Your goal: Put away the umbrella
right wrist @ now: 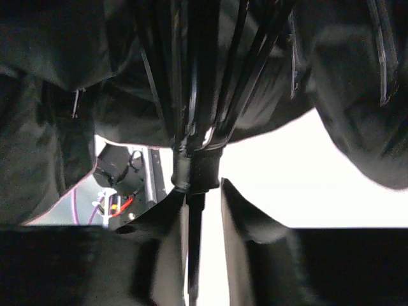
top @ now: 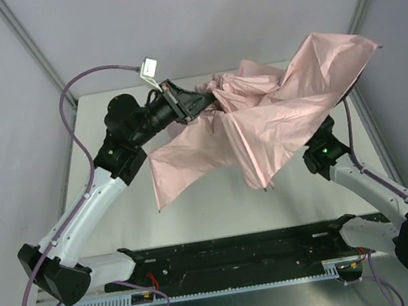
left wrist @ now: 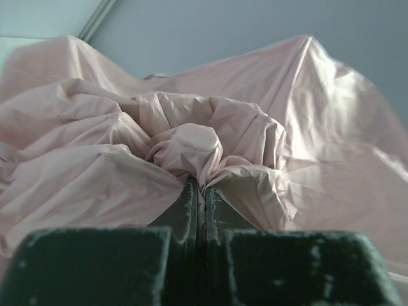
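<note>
The left hand (left wrist: 205,190) is pinched shut on the umbrella (top: 281,102); the right hand (right wrist: 204,191) stands apart around its shaft (right wrist: 194,242).

The left hand's fingers (left wrist: 183,213) meet with a knot of pale pink fabric gathered at their tips. The half-collapsed canopy billows out ahead of that hand and to both sides of it, over the bench (top: 197,208). From overhead the right hand is hidden beneath the canopy. In its own view its fingers flank the thin black shaft, with daylight showing between the shaft and one finger, so nothing is clamped. Just beyond the fingertips sits a black collar (right wrist: 196,169), and the dark ribs (right wrist: 191,76) fan away from it under the fabric.
</note>
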{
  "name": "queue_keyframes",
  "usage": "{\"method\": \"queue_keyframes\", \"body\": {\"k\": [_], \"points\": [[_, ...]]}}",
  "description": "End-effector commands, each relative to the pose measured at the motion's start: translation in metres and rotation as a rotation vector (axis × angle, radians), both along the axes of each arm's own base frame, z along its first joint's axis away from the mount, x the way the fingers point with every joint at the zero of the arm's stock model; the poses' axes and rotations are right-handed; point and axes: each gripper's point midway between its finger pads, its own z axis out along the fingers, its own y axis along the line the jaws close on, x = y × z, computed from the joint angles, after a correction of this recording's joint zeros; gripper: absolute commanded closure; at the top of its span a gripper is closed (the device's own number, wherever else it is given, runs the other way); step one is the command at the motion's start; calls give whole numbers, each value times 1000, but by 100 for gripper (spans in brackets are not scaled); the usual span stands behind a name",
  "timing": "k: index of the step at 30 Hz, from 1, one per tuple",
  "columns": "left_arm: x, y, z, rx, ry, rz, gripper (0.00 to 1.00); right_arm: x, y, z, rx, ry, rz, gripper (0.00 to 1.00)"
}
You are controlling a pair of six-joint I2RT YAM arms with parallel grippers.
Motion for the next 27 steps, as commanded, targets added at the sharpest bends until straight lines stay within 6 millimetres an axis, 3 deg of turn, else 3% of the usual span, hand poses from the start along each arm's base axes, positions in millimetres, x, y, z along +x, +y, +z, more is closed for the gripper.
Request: {"method": "queue_keyframes", "body": {"k": [1, 3, 4, 5, 7, 9, 13, 17, 22, 27], "points": [[-15, 17, 54, -141, -100, -15, 100, -1, 0, 3, 23, -24, -45, 88], [-21, 18, 52, -134, -106, -67, 97, -10, -1, 5, 40, -51, -7, 97], [-25, 17, 51, -129, -111, -105, 86, -18, -1, 7, 50, -77, 42, 98], [-30, 16, 48, -122, -115, -146, 68, -26, -1, 9, 59, -99, 92, 99], [-38, 14, 40, -104, -119, -204, 22, -39, -2, 16, 79, -151, 172, 100], [-45, 17, 34, -94, -127, -221, 6, -43, -5, 20, 90, -169, 219, 100], [-52, 25, 35, -104, -155, -188, 1, -42, -10, 22, 106, -161, 253, 100], [-36, 30, 45, -140, -163, -60, 1, -42, -2, 21, 96, -158, 273, 100], [-30, 11, 55, -149, -166, -25, 1, -34, 8, 18, 63, -157, 216, 100], [-30, -12, 41, -87, -150, 1, 0, -31, 12, 23, 75, -134, 192, 100]]}}
